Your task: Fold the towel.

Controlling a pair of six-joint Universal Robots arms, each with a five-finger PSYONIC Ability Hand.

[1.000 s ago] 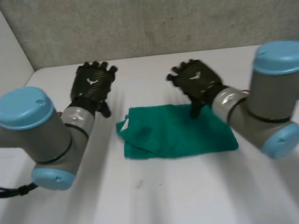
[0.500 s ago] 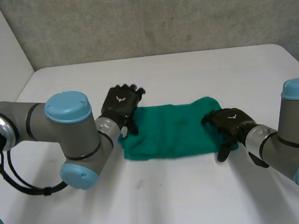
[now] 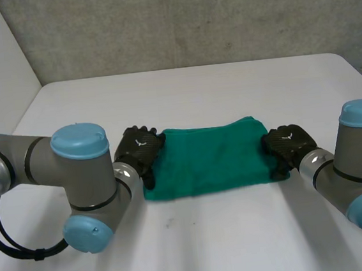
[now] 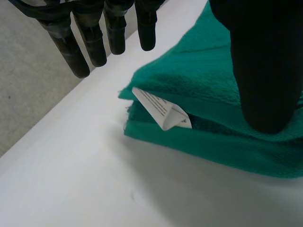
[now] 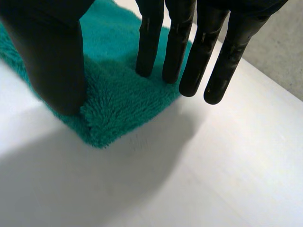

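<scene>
The towel (image 3: 206, 159) lies on the desk (image 3: 211, 248) as a flat, layered rectangle with its label (image 4: 161, 111) poking out between layers, so at least one fold looks done. The left hand (image 3: 140, 149) at the towel's left end and the right hand (image 3: 288, 146) at its right end both have straight fingers and grip nothing. Perhaps one more fold is left.

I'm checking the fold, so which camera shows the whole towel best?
The head view: the towel lies whole between left hand and right hand. Each wrist view gives one end; the left adds its label.
</scene>
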